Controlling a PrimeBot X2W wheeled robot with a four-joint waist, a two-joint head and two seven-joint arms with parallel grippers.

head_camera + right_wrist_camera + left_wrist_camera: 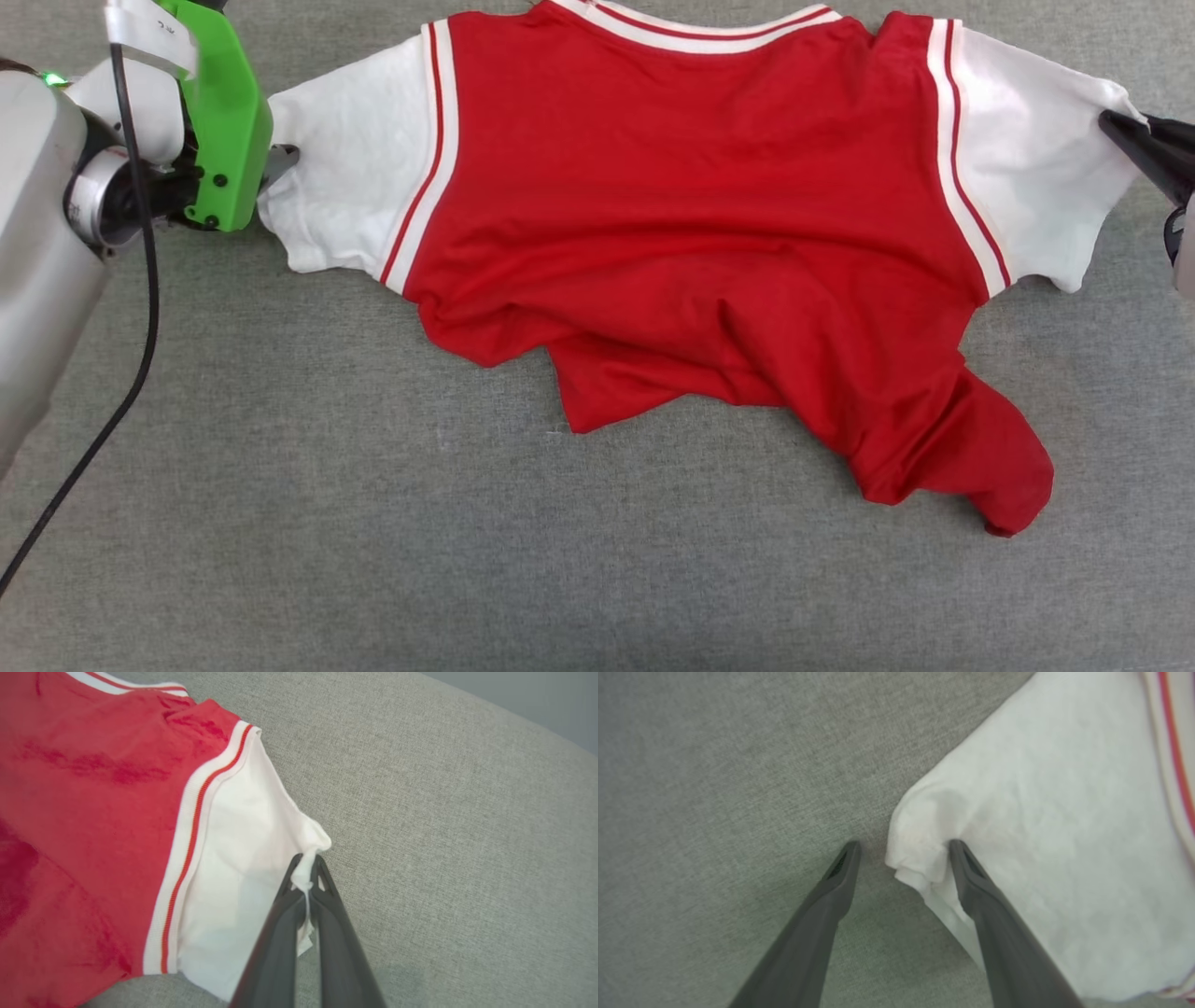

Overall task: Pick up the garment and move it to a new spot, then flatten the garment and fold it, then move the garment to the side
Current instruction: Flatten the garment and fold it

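Right gripper (308, 864): clamped tight on one sleeve tip of red thin-fabric jersey with white short sleeves (691, 233). Left gripper (903, 844): spread wide, straddling the other sleeve's corner, holding nothing. Jersey spread on grey woven cloth surface (280, 523); hem rumpled.

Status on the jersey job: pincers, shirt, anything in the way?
Left pincer open, astride left sleeve corner. Right pincer shut on right sleeve tip. Jersey spread on gray cloth, hem rumpled. Black cable trails beside left arm.
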